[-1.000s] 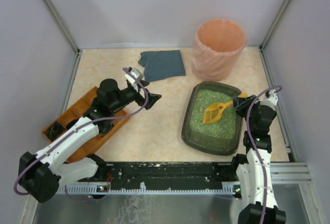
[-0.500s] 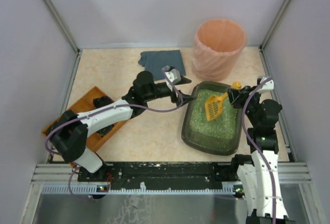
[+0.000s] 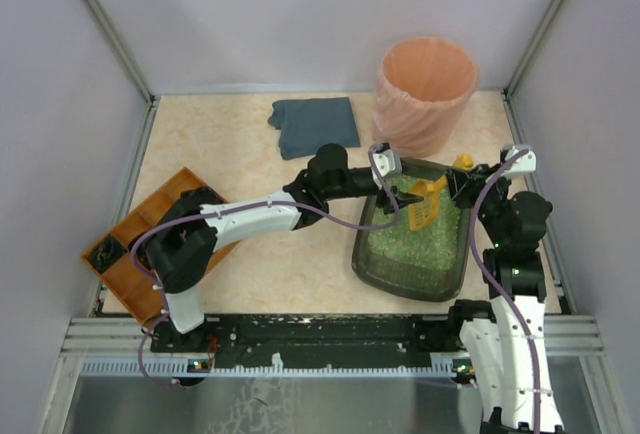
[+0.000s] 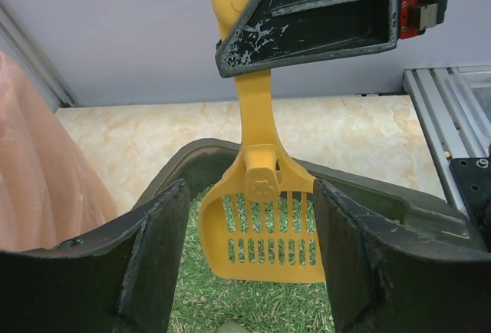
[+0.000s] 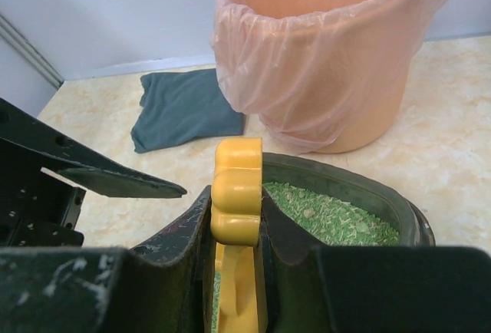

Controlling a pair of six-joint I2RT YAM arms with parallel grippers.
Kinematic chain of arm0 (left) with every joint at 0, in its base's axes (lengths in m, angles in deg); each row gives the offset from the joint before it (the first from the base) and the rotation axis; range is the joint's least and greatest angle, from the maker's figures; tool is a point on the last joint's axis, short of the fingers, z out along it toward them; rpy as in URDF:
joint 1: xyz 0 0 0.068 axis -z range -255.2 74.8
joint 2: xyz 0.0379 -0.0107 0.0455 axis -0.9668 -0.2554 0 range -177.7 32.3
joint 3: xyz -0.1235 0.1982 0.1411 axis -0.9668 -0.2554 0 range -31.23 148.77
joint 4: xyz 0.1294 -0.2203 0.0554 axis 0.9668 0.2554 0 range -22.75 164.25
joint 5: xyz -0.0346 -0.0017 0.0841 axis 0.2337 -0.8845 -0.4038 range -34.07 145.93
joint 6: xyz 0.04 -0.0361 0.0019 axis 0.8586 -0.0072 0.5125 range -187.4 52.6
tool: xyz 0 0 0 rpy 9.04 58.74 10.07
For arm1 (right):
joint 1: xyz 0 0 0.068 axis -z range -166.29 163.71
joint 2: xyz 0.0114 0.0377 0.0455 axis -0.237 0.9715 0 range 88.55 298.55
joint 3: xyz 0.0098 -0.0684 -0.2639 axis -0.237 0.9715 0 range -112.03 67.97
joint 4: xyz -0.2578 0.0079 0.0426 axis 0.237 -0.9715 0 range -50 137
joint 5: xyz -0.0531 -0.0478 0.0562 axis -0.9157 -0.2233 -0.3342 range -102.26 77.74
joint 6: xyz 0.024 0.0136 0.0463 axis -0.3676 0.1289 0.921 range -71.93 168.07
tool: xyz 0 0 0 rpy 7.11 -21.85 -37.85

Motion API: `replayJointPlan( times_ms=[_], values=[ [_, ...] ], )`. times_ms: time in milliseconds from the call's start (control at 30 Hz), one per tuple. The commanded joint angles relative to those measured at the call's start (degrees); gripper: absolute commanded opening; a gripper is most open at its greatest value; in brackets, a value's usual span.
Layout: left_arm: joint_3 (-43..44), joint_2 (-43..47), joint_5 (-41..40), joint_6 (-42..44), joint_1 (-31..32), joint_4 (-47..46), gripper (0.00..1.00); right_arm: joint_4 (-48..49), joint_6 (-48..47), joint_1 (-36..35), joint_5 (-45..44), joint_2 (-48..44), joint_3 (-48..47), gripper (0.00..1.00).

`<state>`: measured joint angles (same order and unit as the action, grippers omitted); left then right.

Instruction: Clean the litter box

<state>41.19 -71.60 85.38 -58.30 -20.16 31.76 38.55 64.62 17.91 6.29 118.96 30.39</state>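
- An orange-brown wooden tray [image 3: 128, 259] sits on the table [image 3: 290, 264] at the lower left of the top view.
- A dark folded cloth [image 3: 316, 125] lies at upper centre, well apart from the tray.
- The left arm stretches rightward; the left gripper [image 3: 405, 197] hangs over the litter box's far-left part, fingers [image 4: 157, 248] spread, nothing between them.
- The litter box [image 3: 405, 286] lies right of centre, just below the bin, with green litter [image 3: 415, 246] inside.
- A yellow scoop [image 4: 265, 229] hangs slotted head down over the litter, facing the left fingers.
- A peach bin [image 3: 425, 94] with a plastic liner stands at upper right.
- The right gripper [image 3: 461, 186], at the box's upper-right rim, has its fingers pinching the scoop's handle.
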Motion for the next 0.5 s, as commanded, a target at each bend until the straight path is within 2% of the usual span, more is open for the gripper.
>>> replayJointPlan(
  times_ms=[0, 400, 467],
  values=[
    [3.3, -1.8, -1.6, 1.2, 0.9, 0.3, 0.69, 3.4, -0.3, -0.3, 1.1, -0.4, -2.4, 0.0],
    [7.3, -5.7, -1.2, -0.6, 1.6, 2.7, 0.49, 5.6, 1.3, -0.3, 3.3, -0.8, -2.1, 0.0],
    [7.7, -6.1, -0.7, -0.9, 1.7, 2.9, 0.43, 5.7, 1.4, -0.3, 3.4, -0.9, -2.1, 0.0]
  ],
)
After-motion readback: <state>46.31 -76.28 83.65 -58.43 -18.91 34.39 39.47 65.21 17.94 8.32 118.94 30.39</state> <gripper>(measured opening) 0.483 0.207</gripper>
